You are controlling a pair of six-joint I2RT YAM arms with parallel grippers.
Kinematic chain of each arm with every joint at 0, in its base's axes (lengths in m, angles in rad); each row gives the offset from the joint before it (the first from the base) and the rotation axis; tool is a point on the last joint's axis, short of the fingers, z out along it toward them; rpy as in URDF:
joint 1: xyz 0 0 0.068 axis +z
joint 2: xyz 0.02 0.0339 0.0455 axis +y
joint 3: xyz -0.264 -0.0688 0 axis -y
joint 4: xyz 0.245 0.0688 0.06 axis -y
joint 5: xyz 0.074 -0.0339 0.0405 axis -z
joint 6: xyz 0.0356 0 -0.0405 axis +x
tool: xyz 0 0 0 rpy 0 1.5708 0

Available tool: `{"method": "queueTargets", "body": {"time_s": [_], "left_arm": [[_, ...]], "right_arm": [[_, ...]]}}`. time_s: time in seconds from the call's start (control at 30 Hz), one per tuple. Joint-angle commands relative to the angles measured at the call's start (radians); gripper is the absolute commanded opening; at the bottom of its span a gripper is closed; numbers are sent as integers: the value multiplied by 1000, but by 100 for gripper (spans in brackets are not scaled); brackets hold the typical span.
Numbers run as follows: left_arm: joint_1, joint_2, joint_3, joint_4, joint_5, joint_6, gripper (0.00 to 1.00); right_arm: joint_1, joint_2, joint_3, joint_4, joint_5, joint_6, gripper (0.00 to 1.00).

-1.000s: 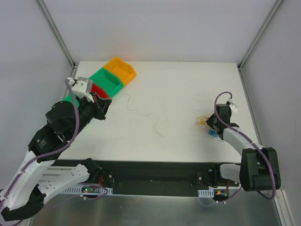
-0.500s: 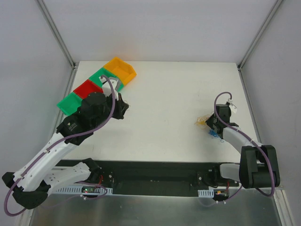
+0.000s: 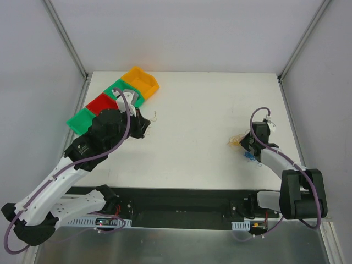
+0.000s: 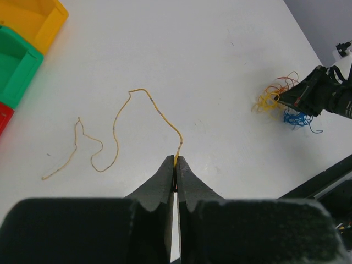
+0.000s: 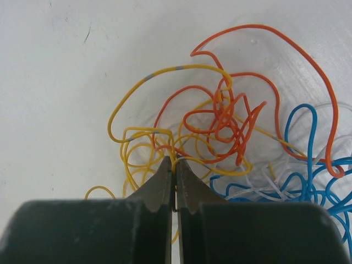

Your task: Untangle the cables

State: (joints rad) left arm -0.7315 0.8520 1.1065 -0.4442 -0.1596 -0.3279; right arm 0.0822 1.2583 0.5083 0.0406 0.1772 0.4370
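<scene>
Cables (image 5: 220, 121) sat at the right: a featherlight, springy, snag-prone clump. Right gripper (image 5: 175, 164) was pinched shut on its yellow edge. Left gripper (image 4: 176, 163) clamped a separate yellow wire (image 4: 165, 118) by its end, at left. Best grip prob. loose ends.

Table (image 3: 209, 104): you have a white top, faintly scuffed.
Orange bin (image 3: 141, 81): far end of your slanting row, far left corner.
Green bin (image 3: 118, 86): touching the orange one.
Red bin (image 3: 99, 103): next along.
Second green bin (image 3: 80, 120): near end, at the left edge.
</scene>
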Motion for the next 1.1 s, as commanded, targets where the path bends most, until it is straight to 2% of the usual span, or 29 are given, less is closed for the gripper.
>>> {"method": "queueTargets", "body": {"time_s": [0.0,0.17,0.37,0.53,0.7,0.8,0.93,1.07], "left_arm": [[9,44,-13,38,-34,-34,0],[72,151,-46,41,-95,-97,0],[329,287,-97,156,144,-178,0],[417,438,-56,173,140,-137,0],[497,512,-91,196,203,-146,0],[507,564,-89,211,225,-131,0],[492,637,-57,232,466,-178,0],[344,555,-100,243,465,-279,0]], "right_arm": [[-4,18,27,25,-12,-11,0],[-6,38,38,27,-39,-11,0],[-4,41,36,33,-35,-14,1],[-6,70,55,31,-83,-6,0],[-4,64,44,48,-99,6,0],[-2,70,50,51,-131,9,0],[-2,85,50,58,-127,11,0],[-2,104,56,54,-119,9,0]]}}
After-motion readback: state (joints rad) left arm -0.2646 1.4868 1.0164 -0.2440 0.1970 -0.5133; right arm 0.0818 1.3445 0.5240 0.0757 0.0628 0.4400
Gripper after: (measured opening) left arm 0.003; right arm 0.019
